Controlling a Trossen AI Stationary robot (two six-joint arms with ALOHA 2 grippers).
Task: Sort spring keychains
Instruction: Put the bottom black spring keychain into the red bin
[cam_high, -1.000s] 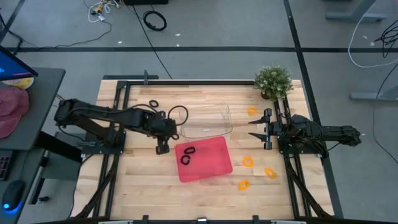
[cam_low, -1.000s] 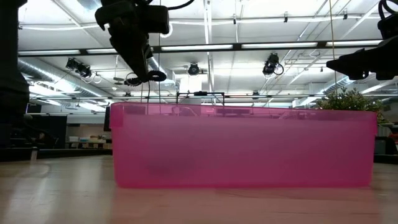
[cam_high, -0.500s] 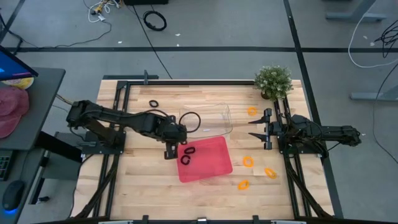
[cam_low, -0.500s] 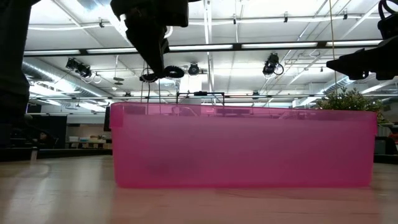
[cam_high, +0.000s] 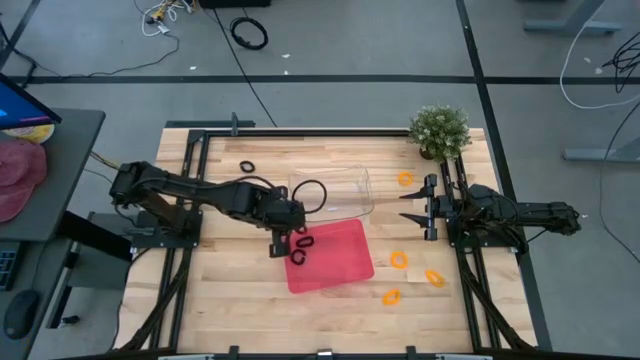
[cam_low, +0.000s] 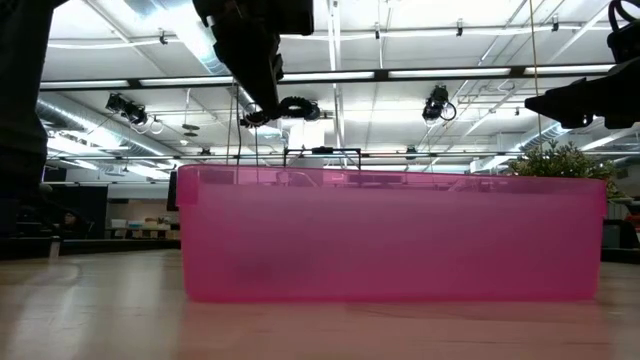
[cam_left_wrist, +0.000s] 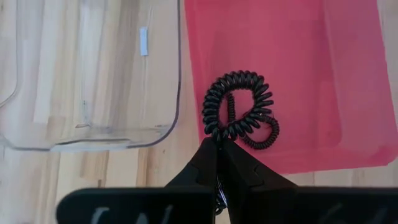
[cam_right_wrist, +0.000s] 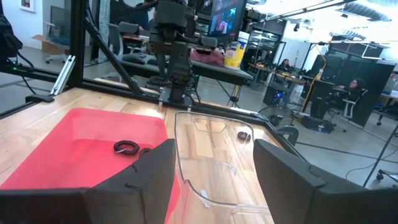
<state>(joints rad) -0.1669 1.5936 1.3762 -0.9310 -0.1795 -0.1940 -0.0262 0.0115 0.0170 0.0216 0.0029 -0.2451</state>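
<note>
- Left pincer (cam_high: 277, 244) at frame centre, arm stretched in from the left, fingers pinched tight together.
- Right pincer (cam_high: 404, 205) at right of centre, fingers spread, arm folded.

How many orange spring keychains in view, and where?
4, all on the bare table, none in a tray: one by the plant, one right of the red tray, one further right, one nearest the front edge. None seem hidden.
</note>
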